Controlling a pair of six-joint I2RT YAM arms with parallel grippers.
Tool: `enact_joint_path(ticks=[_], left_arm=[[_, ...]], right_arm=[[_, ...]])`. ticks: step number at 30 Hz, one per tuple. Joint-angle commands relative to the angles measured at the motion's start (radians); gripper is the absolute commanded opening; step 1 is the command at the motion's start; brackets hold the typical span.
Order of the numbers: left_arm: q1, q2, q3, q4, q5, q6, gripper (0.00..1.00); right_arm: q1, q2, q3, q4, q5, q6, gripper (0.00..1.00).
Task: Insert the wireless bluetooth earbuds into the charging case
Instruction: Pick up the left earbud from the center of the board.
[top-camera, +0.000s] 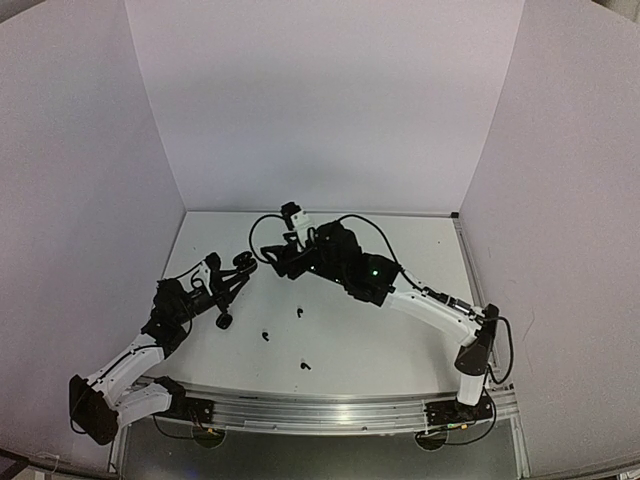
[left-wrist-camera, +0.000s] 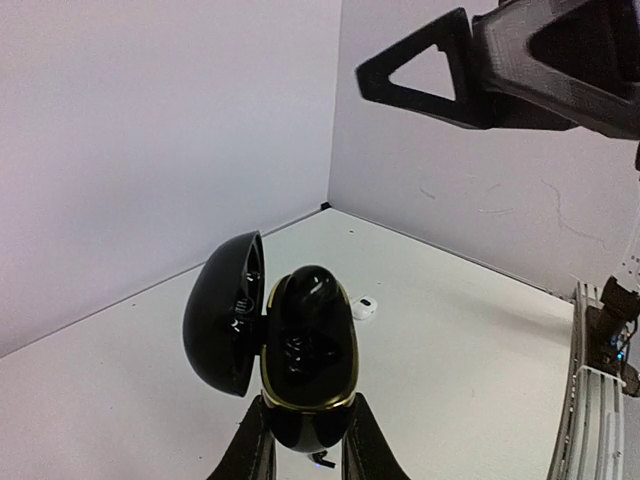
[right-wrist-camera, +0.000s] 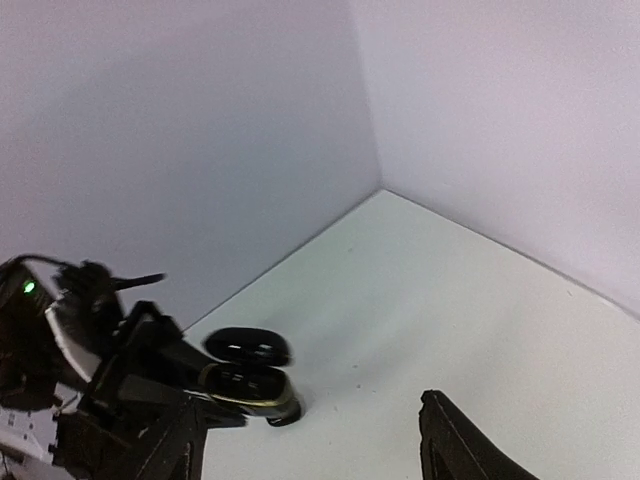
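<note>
My left gripper is shut on the base of a black charging case with a gold rim. It holds the case upright with the lid swung open to the left. A black earbud sits in the case's upper socket. A white earbud lies on the table just behind the case. My right gripper is open and empty, hovering above and to the right of the case. One of its fingers shows in the left wrist view. Three black earbuds lie on the table.
The white table is boxed in by white walls at the back and both sides. A metal rail runs along the near edge. The right arm reaches across the middle towards the left gripper.
</note>
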Motion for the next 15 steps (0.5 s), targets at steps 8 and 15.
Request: enact_joint_path(ticks=[8, 15], left_arm=[[-0.004, -0.032, 0.008, -0.026, -0.189, -0.021, 0.0], [-0.004, -0.029, 0.008, -0.04, -0.184, -0.015, 0.0]], right_arm=[[-0.057, 0.209, 0.134, -0.518, 0.346, 0.517, 0.61], [-0.061, 0.452, 0.267, -0.539, 0.211, 0.496, 0.64]])
